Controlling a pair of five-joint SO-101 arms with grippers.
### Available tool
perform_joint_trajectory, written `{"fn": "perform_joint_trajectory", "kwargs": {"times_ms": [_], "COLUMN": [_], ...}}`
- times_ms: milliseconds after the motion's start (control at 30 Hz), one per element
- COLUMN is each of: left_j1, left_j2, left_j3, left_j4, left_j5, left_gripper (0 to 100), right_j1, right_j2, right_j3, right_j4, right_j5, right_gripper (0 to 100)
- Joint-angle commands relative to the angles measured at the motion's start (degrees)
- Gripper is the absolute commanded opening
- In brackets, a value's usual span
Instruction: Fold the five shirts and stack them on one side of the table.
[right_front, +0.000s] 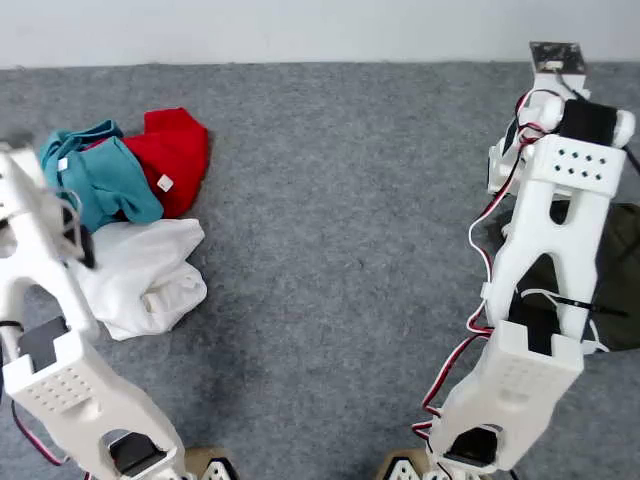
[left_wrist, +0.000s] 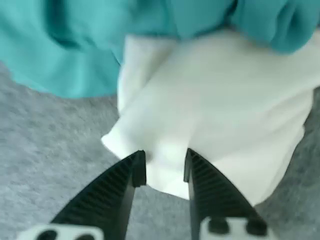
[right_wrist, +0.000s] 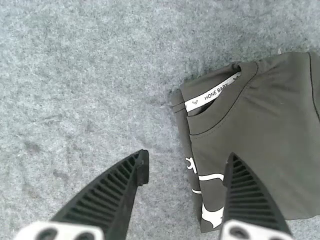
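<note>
A teal shirt (right_front: 100, 180), a red shirt (right_front: 175, 150) and a crumpled white shirt (right_front: 145, 275) lie in a heap at the table's left. In the left wrist view my left gripper (left_wrist: 164, 167) is open just above the white shirt's (left_wrist: 225, 125) edge, with cloth showing between its fingers; the teal shirt (left_wrist: 65, 45) lies beyond. A folded dark shirt (right_front: 622, 255) lies at the right edge, largely hidden under the other arm. My right gripper (right_wrist: 187, 170) hangs open over the dark shirt's (right_wrist: 260, 145) collar corner, one finger above grey carpet, the other above the cloth.
Grey carpet (right_front: 340, 250) covers the table, bare across the middle between the two arms. Red and white cables (right_front: 485, 250) trail along the right arm. A pale wall (right_front: 300, 30) runs along the far edge.
</note>
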Motion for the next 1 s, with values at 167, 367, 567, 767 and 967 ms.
{"fn": "perform_joint_trajectory", "kwargs": {"times_ms": [167, 367, 567, 767, 967], "left_j1": [0.5, 2.3, 8.1, 16.5, 25.5], "left_j2": [-2.6, -2.6, -5.1, -16.9, -33.8], "left_j3": [7.4, 13.1, 8.0, -2.2, -2.3], "left_j4": [-7.7, -13.8, -4.6, 1.4, 1.4], "left_j5": [-0.5, -0.5, -0.7, -0.8, -0.9], "left_gripper": [11, 1, 1, 1, 1], "right_j1": [0.1, -1.4, -3.3, -4.8, -4.8], "right_j2": [-3.6, -3.7, -3.7, -3.6, -3.6], "right_j3": [-1.1, 3.7, 6.0, 6.2, 6.2], "right_j4": [2.5, 2.6, 2.4, 2.5, 2.6], "right_j5": [0.6, 0.7, 0.7, 0.7, 0.3], "right_gripper": [24.6, 24.5, 24.5, 24.5, 24.5]}}
